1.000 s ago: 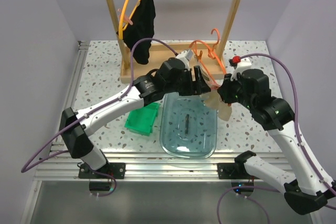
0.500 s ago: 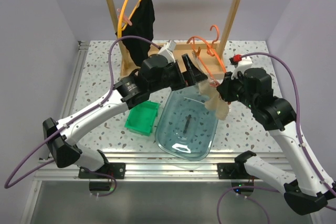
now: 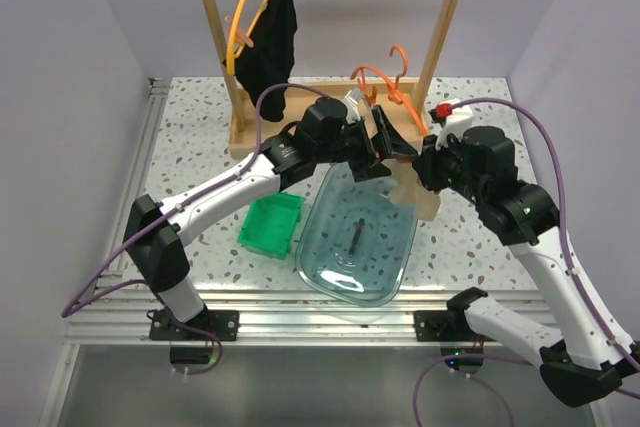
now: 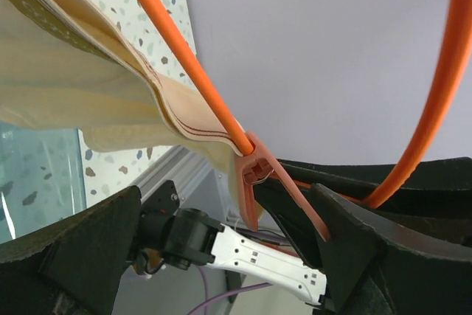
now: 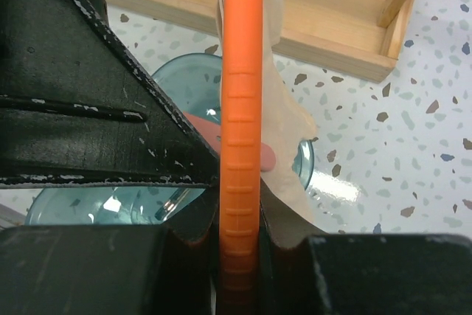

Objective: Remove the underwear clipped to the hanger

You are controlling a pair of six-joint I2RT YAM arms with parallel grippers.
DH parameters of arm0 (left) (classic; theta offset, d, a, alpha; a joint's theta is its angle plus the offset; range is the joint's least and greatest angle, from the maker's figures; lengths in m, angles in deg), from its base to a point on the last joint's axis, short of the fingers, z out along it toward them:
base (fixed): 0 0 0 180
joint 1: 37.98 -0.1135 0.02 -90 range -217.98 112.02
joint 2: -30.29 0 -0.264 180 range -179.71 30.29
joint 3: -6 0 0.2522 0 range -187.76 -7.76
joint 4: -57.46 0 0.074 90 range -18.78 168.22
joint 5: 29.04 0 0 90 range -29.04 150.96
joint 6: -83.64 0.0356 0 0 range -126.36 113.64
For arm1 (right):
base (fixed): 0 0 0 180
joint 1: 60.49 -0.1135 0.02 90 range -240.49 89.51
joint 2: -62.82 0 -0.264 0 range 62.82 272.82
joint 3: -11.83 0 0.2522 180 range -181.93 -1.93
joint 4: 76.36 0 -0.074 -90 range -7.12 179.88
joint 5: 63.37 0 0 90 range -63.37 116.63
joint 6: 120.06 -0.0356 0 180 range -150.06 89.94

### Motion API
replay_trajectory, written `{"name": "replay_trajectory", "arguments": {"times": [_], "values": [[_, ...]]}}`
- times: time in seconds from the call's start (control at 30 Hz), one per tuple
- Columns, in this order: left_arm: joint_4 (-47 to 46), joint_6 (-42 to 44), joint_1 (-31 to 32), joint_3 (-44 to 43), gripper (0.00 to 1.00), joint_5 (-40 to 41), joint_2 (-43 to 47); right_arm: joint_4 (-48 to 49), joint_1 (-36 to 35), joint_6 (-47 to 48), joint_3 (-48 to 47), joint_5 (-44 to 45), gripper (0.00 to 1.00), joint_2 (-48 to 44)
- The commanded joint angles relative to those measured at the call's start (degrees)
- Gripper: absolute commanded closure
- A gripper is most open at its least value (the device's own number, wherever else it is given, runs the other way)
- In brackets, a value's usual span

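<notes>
Orange hanger clenched in right pincer, beige underwear clipped on, left pincer spread around clip

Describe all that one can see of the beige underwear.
The beige underwear is pale, thin, limp cloth with a stitched hem. It hangs wrinkled from the orange hanger, pinned to its bar by a clip, and droops over the blue-green clear dish. The right gripper clamps the hanger bar beside it; the left gripper is open around the clip.
</notes>
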Motion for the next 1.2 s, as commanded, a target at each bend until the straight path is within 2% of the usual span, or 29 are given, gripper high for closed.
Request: {"name": "replay_trajectory", "arguments": {"times": [0.0,0.2,0.37,0.57,0.73,1.0,1.17], "values": [[-4.90,-4.33,-0.15,-2.30,0.00,-3.61,-0.15,5.89,0.00,2.50,-1.89,-0.26,1.00,0.32],[-5.87,-6.09,-0.50,-2.66,0.00,-3.08,-0.94,5.98,0.00,3.29,-1.18,0.09,1.00,-0.03],[-3.86,-3.38,-1.20,-3.44,0.00,5.44,3.19,5.27,0.09,4.09,-0.74,0.80,1.00,-0.65],[-0.95,-3.28,-2.61,-5.20,0.00,2.64,1.00,5.10,0.00,4.35,-0.48,1.15,1.00,-0.74],[-4.12,-4.16,-2.61,-4.94,0.19,-1.23,-1.55,4.74,0.00,4.79,-1.10,1.68,1.00,-0.39],[-3.77,-3.02,-2.43,-5.21,0.24,-3.95,-3.13,5.09,0.00,4.35,-0.83,1.59,1.00,0.23],[-4.82,-2.58,-2.26,-1.62,0.35,-4.57,-1.56,5.62,0.00,4.26,-0.83,2.82,1.00,0.49]]}}
